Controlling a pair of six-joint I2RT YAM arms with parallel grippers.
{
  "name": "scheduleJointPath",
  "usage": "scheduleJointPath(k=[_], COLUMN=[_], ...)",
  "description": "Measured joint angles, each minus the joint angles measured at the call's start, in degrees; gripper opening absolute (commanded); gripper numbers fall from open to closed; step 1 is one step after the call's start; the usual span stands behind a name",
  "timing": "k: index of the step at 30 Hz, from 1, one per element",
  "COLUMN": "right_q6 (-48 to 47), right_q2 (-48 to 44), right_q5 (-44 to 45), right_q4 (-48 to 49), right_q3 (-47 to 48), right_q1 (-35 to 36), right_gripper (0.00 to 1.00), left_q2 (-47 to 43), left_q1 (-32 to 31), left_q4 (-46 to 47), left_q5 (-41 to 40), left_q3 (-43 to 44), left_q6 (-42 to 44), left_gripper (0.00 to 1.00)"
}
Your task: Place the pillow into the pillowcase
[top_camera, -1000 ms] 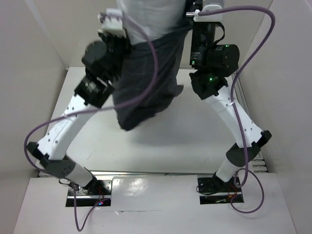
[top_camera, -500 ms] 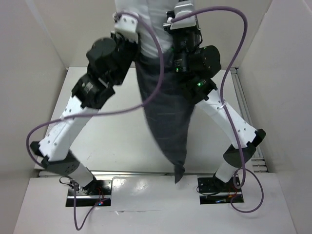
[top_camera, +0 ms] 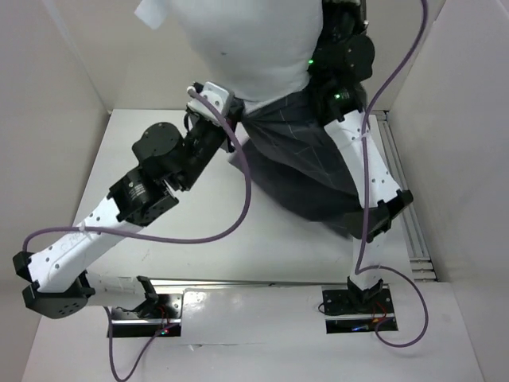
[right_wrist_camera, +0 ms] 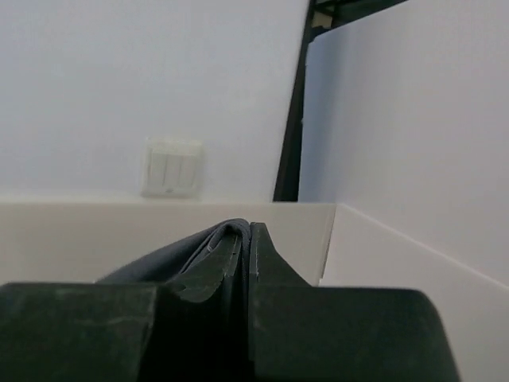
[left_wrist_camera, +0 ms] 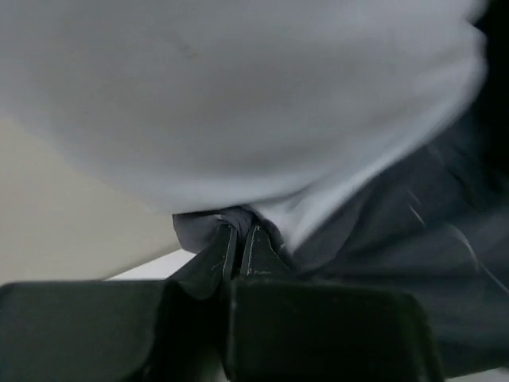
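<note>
The white pillow point(top_camera: 246, 48) bulges high at the back centre, its lower part inside the dark grey checked pillowcase point(top_camera: 306, 163), which bunches beneath it above the table. My left gripper point(top_camera: 235, 127) is shut on the pillowcase's left rim, just under the pillow point(left_wrist_camera: 238, 95); a dark fold point(left_wrist_camera: 203, 227) sits pinched between the left gripper's point(left_wrist_camera: 239, 239) fingers. My right gripper point(right_wrist_camera: 248, 232) is raised high at the back right and is shut on another fold of the pillowcase point(right_wrist_camera: 171, 259). In the top view both arms show.
White enclosure walls stand at the left point(top_camera: 56, 95) and right point(top_camera: 461, 119). A metal rail point(top_camera: 402, 199) runs along the table's right edge. Purple cables point(top_camera: 238, 207) loop from both arms. A wall switch point(right_wrist_camera: 169, 167) shows beyond the right gripper.
The grippers, close together half a second ago with the pillowcase hanging long, have parted. The left dropped forward-left, the right moved to the back right. The pillow now bulges above the case.
</note>
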Motion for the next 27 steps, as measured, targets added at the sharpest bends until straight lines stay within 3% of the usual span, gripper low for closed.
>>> scheduleJointPath(k=[3, 7, 9, 10, 12, 14, 15, 18, 21, 27], right_q6=[-1.29, 5.33, 9.09, 10.67, 12.46, 12.57, 12.11, 9.01, 7.30, 15.43], right_q2=[-6.97, -21.44, -26.47, -27.89, -28.02, -24.02, -20.74, -10.60, -9.20, -22.75], right_q5=[1.42, -3.82, -8.13, -9.90, -11.34, -9.51, -7.85, -3.56, -1.92, -10.54], right_q4=[2.36, -0.94, -3.78, -5.31, -6.78, -8.46, -9.22, -6.69, -4.17, -7.10], right_q3=[-14.03, -36.89, -43.43, -44.61, -43.93, -38.53, -33.86, -19.43, -20.83, -38.97], right_q1=[3.39, 14.88, 18.88, 20.09, 19.82, 16.63, 14.47, 7.10, 3.61, 5.77], right_gripper=[0.00, 0.00, 0.00, 0.00, 0.00, 0.00, 0.00, 0.00, 0.00, 0.00], left_q2=[5.92, 25.35, 32.59, 33.62, 29.88, 17.33, 11.91, -0.98, -3.48, 14.67], left_q1=[6.12, 19.58, 24.11, 24.61, 21.51, 11.87, 6.91, -3.96, -6.27, 10.19], left_q4=[-2.23, -10.21, -10.51, -10.19, -8.72, 4.02, 6.01, 3.19, 4.90, 3.04], left_q5=[-3.19, -7.02, -10.60, -12.55, -16.76, -17.51, -17.11, -10.21, -6.62, -9.66], left_q3=[8.11, 36.79, 47.12, 47.25, 39.23, 15.63, 7.74, -3.74, -3.85, 14.23], left_q6=[1.25, 0.37, 0.46, 0.96, 3.58, 6.80, 6.82, 6.25, 6.93, 4.13], left_gripper=[0.00, 0.00, 0.00, 0.00, 0.00, 0.00, 0.00, 0.00, 0.00, 0.00])
